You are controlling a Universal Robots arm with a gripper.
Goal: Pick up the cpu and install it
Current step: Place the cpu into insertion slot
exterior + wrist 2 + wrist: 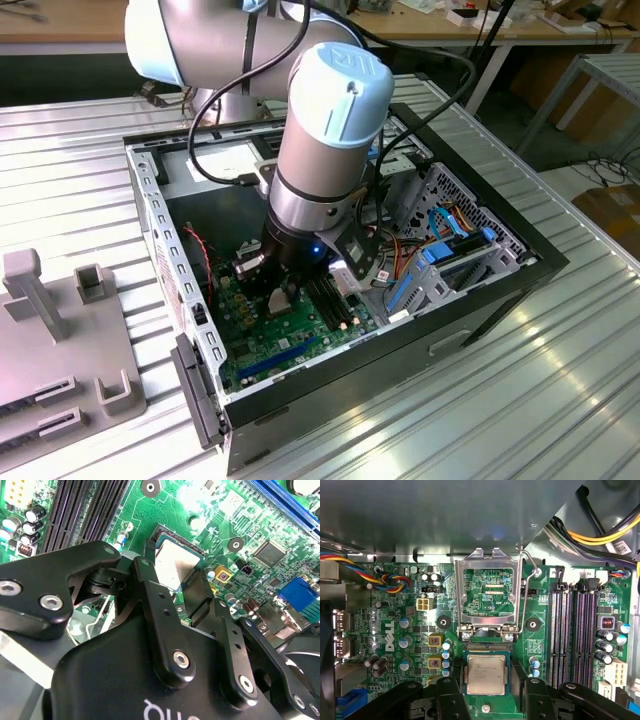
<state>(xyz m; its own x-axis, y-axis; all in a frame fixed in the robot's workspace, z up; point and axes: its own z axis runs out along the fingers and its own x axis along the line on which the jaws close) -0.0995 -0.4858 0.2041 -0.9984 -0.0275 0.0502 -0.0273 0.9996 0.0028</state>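
The cpu [485,674] is a small square chip with a silver-grey top. It lies level over the open socket on the green motherboard [390,645]. My gripper [485,682] has one black finger [451,687] tight against each of two opposite edges of the chip. In the second wrist view the cpu [173,562] shows between the fingers [150,587] of my gripper [175,580], with the socket's rim around it. In the exterior view my gripper [279,292] reaches down into the open computer case [150,220].
The socket's metal load plate [487,592] and its wire lever [530,580] stand flipped open beside the socket. Black memory slots [570,630] and coloured cable bundles [385,577] flank it. A drive cage with blue parts [440,265] fills the case's end. A grey fixture [60,340] stands outside.
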